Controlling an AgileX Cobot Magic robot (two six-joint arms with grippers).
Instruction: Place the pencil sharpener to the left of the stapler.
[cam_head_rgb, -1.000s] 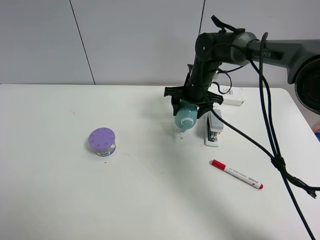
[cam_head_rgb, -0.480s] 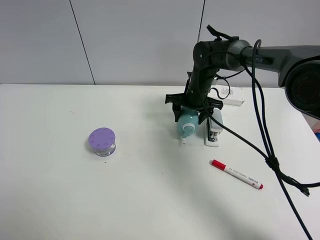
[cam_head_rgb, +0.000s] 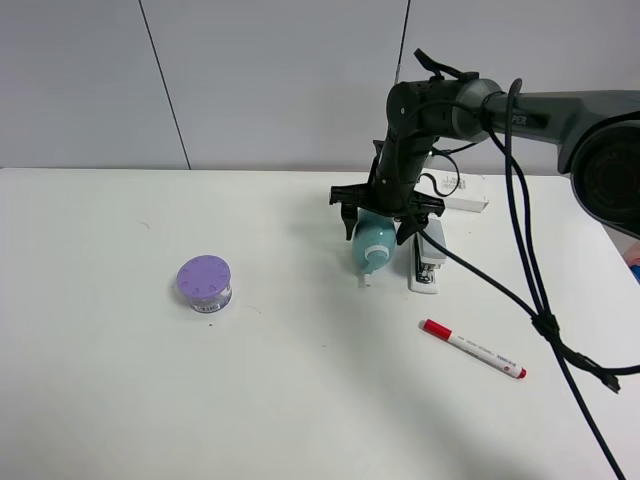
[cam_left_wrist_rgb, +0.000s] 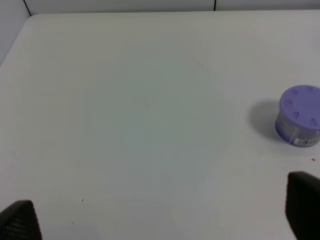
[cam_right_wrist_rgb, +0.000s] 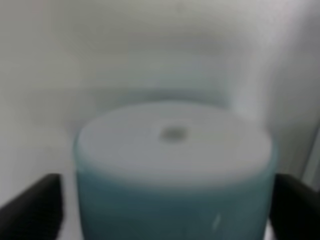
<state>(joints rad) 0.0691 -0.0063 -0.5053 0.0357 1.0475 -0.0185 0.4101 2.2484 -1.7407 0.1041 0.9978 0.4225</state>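
The pale teal pencil sharpener (cam_head_rgb: 372, 248) lies on the white table, its white stub toward the front, just left of the grey-topped stapler (cam_head_rgb: 428, 262). My right gripper (cam_head_rgb: 378, 228) hangs right over it, fingers straddling its body and spread a little wider than it. The right wrist view shows the sharpener's flat end (cam_right_wrist_rgb: 172, 165) filling the frame, with a black finger (cam_right_wrist_rgb: 30, 207) a sliver clear of one side. My left gripper (cam_left_wrist_rgb: 162, 212) is open over bare table, far from both objects, and is out of the exterior view.
A purple-lidded round jar (cam_head_rgb: 204, 283) stands at the left of the table, also seen as the jar (cam_left_wrist_rgb: 299, 116) in the left wrist view. A red-capped marker (cam_head_rgb: 472, 348) lies front right. A white flat box (cam_head_rgb: 465, 192) sits behind the stapler.
My right gripper lowered the sharpener from just above the table onto it beside the stapler, then its fingers spread slightly. The left side has not changed.
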